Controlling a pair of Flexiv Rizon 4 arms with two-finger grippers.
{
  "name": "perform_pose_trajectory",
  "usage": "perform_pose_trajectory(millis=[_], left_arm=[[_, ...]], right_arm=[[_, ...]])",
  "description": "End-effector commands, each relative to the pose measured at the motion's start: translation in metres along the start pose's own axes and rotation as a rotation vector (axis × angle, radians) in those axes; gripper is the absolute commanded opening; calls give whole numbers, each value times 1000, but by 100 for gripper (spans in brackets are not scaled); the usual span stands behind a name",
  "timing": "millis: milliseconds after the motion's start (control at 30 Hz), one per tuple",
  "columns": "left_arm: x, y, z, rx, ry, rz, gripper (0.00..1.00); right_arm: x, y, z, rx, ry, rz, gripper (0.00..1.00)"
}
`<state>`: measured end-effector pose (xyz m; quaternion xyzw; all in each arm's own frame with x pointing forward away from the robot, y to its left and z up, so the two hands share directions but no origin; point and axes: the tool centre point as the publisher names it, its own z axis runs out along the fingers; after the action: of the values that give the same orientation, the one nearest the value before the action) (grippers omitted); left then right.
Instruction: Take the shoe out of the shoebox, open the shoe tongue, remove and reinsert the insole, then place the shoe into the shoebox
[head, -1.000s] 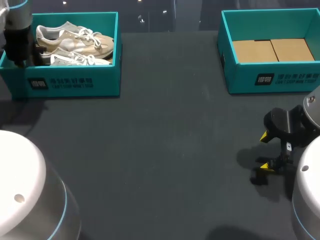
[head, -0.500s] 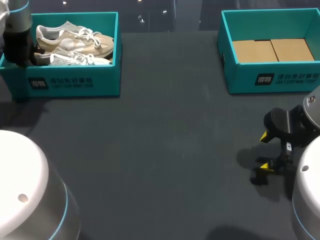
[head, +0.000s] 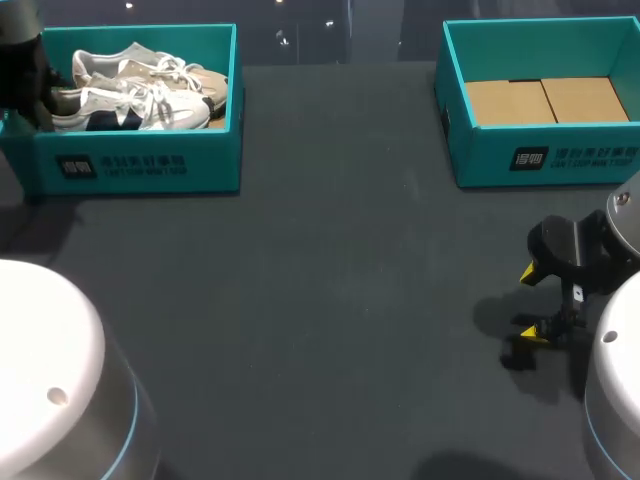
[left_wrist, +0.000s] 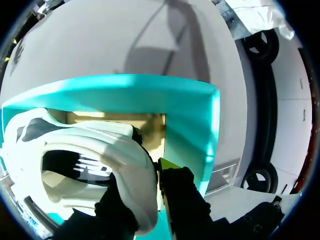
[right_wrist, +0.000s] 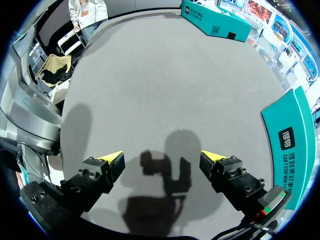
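- A teal cardboard shoebox (head: 140, 165) sits far left on the dark grey table (head: 330, 300).
- Inside lies a white-and-beige lace-up sneaker (head: 130, 105), with a second matching sneaker (head: 150, 70) behind it.
- The left gripper (left_wrist: 150, 200) is clamped on the nearer sneaker's heel.
- The right gripper (right_wrist: 162, 162) hangs near right, fingers spread, holding nothing.
- Another teal shoebox (head: 560, 160) sits far right.

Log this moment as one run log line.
step: taking shoe out | left gripper: shut on shoe at heel, inside shoebox | right gripper: open, above table
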<state>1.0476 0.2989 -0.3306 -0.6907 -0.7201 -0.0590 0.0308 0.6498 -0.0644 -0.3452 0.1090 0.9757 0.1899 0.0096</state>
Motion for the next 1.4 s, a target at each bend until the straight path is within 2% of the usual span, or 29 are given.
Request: perform_pose_trajectory(millis=[33, 300, 533, 700, 1133, 1200, 1300, 1400], left_arm=[[5, 9, -21, 9, 7, -6, 0], [10, 9, -58, 10, -7, -23, 0], [8, -3, -113, -29, 22, -46, 0], [0, -11, -154, -34, 104, -39, 0], [0, -11, -154, -34, 104, -39, 0], [0, -18, -151, -16, 129, -54, 0], [-4, -30, -168, -12, 107, -42, 0], [-6, -44, -195, -38, 77, -30, 0]], right_arm=[[2, -1, -1, 0, -3, 0, 100], [2, -1, -1, 0, -3, 0, 100], [2, -1, -1, 0, -3, 0, 100], [2, -1, -1, 0, -3, 0, 100], [2, -1, -1, 0, -3, 0, 100], [2, -1, -1, 0, -3, 0, 100], [2, -1, -1, 0, -3, 0, 100], [2, -1, -1, 0, -3, 0, 100]])
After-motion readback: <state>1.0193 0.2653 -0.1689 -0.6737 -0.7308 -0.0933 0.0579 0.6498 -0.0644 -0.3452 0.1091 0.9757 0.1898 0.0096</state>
